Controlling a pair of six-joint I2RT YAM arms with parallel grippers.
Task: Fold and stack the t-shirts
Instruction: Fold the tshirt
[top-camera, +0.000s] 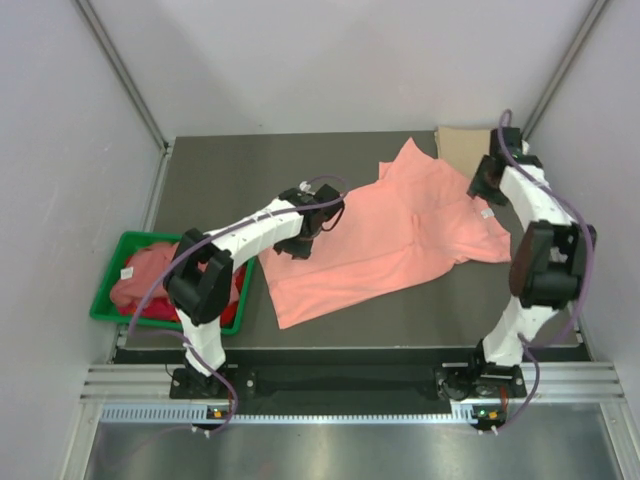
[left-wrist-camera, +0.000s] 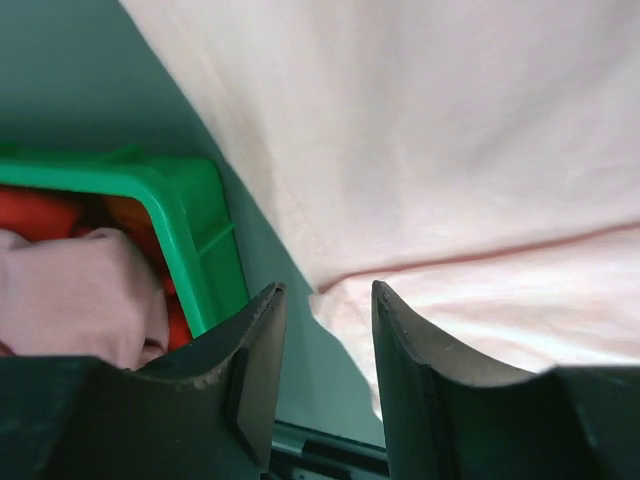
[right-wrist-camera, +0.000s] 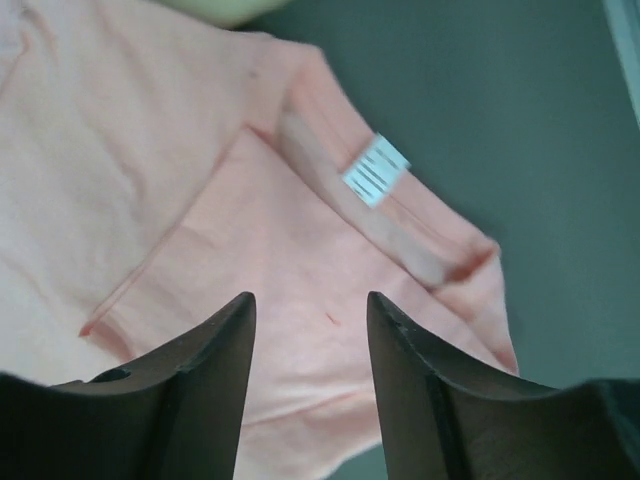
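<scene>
Dark tabletop (top-camera: 420, 320) carries one salmon-pink t-shirt (top-camera: 400, 230), spread out. Both end effectors are parted and hold nothing: the left end effector (left-wrist-camera: 325, 300) over its left edge, the right end effector (right-wrist-camera: 310, 305) over its labelled right side. One tan t-shirt (top-camera: 462, 148) lies beyond it. One green bin (left-wrist-camera: 185, 215) to its left holds pink cloth (top-camera: 140, 272) and red cloth (top-camera: 155, 312).

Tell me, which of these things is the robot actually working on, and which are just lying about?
Part of the job:
- the salmon-pink t-shirt, spread out mid-table
- the tan t-shirt, at the far right corner
- the pink and red shirts, heaped at the left

Just there:
- the green bin holding that heap
- the table under it all
</scene>
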